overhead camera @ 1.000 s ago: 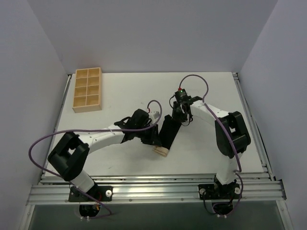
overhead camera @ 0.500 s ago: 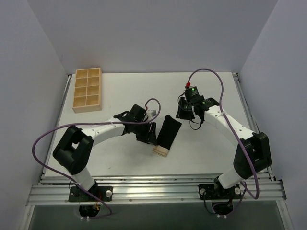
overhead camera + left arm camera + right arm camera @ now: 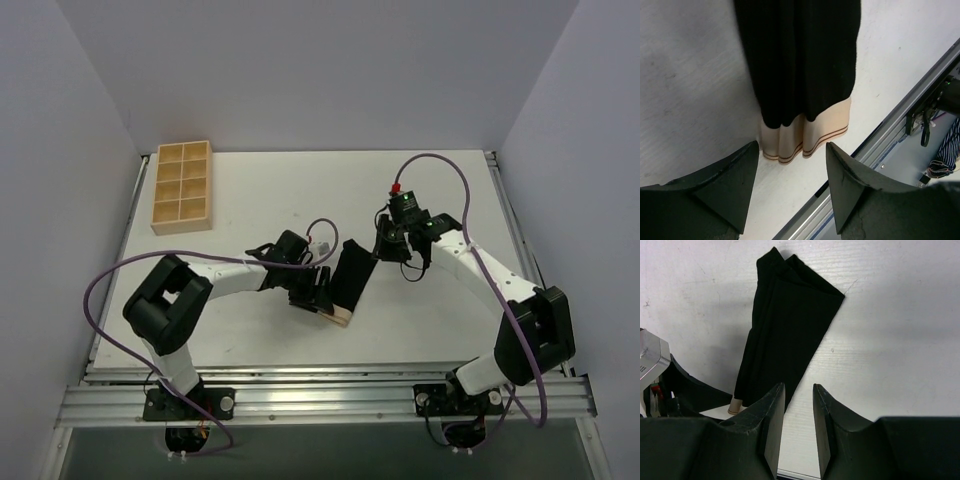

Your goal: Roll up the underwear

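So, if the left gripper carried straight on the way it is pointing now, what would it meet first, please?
Most likely the beige waistband of the underwear, lying on the table just ahead of the open left gripper; its height above the table is unclear.

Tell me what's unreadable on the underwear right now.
- Left wrist view: the underwear runs off the top edge, so its far end is unseen.
- Right wrist view: the waistband is mostly hidden behind a finger of the right gripper.
- Top view: the left gripper merges with the black fabric, so contact is unclear.
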{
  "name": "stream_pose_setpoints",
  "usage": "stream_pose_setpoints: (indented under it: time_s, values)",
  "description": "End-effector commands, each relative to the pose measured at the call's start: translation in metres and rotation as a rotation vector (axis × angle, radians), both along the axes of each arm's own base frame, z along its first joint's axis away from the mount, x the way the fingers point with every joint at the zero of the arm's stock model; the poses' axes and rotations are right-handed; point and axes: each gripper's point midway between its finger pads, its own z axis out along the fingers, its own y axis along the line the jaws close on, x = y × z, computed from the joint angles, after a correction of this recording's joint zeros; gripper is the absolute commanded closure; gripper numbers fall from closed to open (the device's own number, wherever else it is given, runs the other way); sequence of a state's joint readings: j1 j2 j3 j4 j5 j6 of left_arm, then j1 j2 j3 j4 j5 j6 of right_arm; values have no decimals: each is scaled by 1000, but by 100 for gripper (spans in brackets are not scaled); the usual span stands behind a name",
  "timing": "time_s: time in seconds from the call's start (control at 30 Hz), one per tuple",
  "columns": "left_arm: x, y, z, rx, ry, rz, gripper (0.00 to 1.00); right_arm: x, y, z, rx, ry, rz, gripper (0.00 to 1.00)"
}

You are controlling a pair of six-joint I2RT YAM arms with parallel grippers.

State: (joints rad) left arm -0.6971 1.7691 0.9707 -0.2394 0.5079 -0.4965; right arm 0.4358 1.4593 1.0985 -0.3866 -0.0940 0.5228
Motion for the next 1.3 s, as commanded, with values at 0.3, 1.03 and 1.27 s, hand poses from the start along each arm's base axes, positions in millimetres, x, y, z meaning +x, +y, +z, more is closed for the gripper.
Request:
stream_pose_setpoints:
  time_s: [0.3, 1.03, 1.27]
  values:
    - [-10, -3, -29, 14, 37, 20, 38, -20, 2, 3, -40, -9, 29, 74]
    - [-11, -30, -8, -104, 97, 43, 98, -57, 7, -5, -119, -50, 142, 73]
    - [-5, -43, 36, -204, 194, 81, 98, -71, 49, -5, -190, -198, 333, 60]
